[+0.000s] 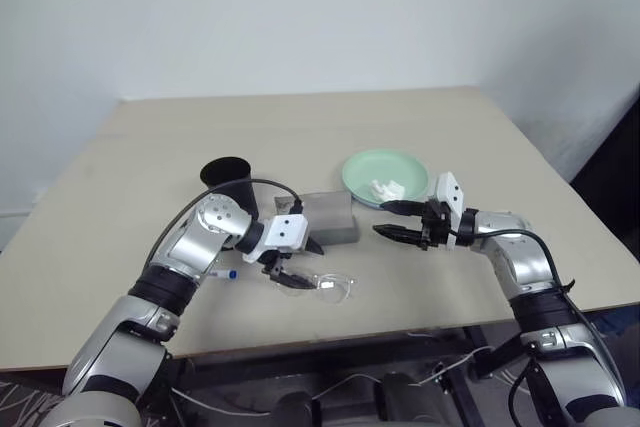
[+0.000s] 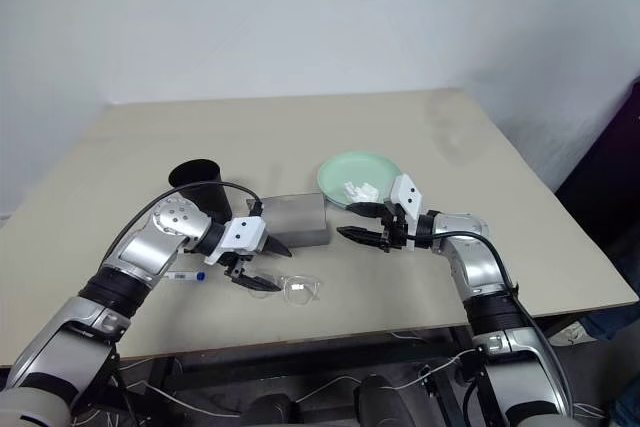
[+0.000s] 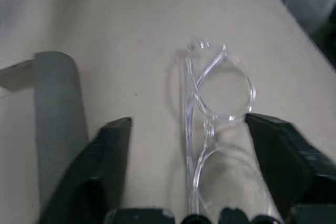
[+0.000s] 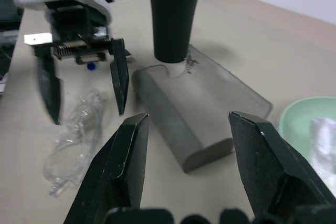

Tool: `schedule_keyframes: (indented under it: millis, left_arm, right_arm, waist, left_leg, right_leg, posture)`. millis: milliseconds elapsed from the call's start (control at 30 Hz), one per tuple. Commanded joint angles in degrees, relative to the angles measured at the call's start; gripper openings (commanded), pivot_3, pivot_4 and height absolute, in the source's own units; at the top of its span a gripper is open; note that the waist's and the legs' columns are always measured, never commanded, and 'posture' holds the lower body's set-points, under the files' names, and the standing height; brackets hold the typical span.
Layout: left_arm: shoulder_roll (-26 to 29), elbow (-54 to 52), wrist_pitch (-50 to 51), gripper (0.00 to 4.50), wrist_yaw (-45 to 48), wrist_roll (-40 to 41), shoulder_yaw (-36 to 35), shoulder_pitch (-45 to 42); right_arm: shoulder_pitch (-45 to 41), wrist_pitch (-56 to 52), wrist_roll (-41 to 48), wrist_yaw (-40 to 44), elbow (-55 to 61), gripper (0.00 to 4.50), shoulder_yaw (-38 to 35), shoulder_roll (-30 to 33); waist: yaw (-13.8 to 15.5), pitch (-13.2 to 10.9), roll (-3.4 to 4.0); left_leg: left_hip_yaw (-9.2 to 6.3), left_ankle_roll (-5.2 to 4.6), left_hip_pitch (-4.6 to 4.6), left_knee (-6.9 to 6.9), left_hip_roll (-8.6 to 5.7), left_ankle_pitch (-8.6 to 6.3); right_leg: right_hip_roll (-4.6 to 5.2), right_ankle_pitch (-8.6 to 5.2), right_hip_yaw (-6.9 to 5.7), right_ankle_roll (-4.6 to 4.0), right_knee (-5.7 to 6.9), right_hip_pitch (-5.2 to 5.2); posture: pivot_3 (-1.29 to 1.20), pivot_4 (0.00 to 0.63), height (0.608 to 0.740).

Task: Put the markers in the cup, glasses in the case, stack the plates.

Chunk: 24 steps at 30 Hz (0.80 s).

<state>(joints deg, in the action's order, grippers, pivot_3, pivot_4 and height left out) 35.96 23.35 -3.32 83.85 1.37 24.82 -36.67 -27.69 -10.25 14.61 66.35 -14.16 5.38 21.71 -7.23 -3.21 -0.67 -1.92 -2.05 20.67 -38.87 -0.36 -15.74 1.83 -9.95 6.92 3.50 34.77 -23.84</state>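
Observation:
The clear glasses (image 1: 326,287) lie folded on the table near its front edge. My left gripper (image 1: 300,262) points down over their left end, open, with a finger on each side of the frame (image 3: 215,108) and not touching it. The grey case (image 1: 330,217) lies just behind, with the black cup (image 1: 228,182) upright at its far left corner. A white marker with a blue cap (image 1: 225,273) lies under my left forearm. My right gripper (image 1: 398,220) hovers open and empty just right of the case (image 4: 194,114). The mint green plate (image 1: 385,177) sits behind it.
A white wad of tissue (image 1: 388,188) lies on the green plate. The table's front edge runs close below the glasses. The tabletop (image 1: 300,127) stretches bare behind the cup and plate.

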Motion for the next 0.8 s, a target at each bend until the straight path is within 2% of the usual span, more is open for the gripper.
schedule_keyframes:
  millis: [33,300,433,567,800]
  left_arm:
    - [-0.99,1.73,-3.24,3.23,0.44,-1.93,0.60,-1.95]
    - [-3.38,4.15,-8.24,3.23,-0.15,-3.52,0.47,-2.15]
    - [-3.44,4.34,-9.32,2.37,0.20,-4.07,0.30,-2.46]
    - [-2.84,4.10,-9.62,1.01,0.25,-4.82,0.27,-2.87]
    - [-2.01,4.05,-9.95,1.01,0.88,-5.62,0.59,-3.42]
  right_arm:
    - [0.82,-2.02,2.87,0.29,5.42,2.63,-0.73,1.01]
    - [1.56,-3.09,3.16,-0.51,6.93,2.63,-0.19,0.99]
    - [1.48,-2.81,2.82,-0.67,6.47,2.63,0.43,0.67]
    - [1.55,-2.75,2.78,-0.85,6.50,2.63,0.93,0.53]
    - [1.49,-2.64,2.73,-1.15,6.36,2.63,1.48,0.54]
  waist:
    - [0.02,0.00,-0.01]
    - [0.04,0.00,-0.02]
    - [0.02,-0.01,-0.03]
    - [0.07,0.01,-0.01]
    - [0.37,0.01,-0.03]
  left_leg:
    - [0.00,0.00,0.00,0.00,0.00,0.00]
    - [-0.01,-0.01,-0.04,-0.11,0.02,0.00]
    - [-0.01,-0.01,-0.01,-0.18,0.01,0.00]
    - [-0.03,-0.01,0.00,-0.17,0.01,0.00]
    - [-0.04,-0.01,-0.07,-0.29,0.00,0.00]
  right_leg:
    - [0.00,0.02,0.00,0.04,0.00,0.00]
    - [0.00,0.04,0.00,0.06,0.06,0.05]
    - [0.00,0.04,0.01,0.07,0.04,0.07]
    - [0.00,0.05,0.00,0.09,0.04,0.07]
    - [0.00,0.03,0.01,0.04,0.04,0.21]
  posture:
    - [0.00,0.000,0.737]
    - [0.00,0.000,0.737]
    - [0.00,0.000,0.737]
    - [0.00,0.000,0.737]
    - [0.00,0.000,0.737]
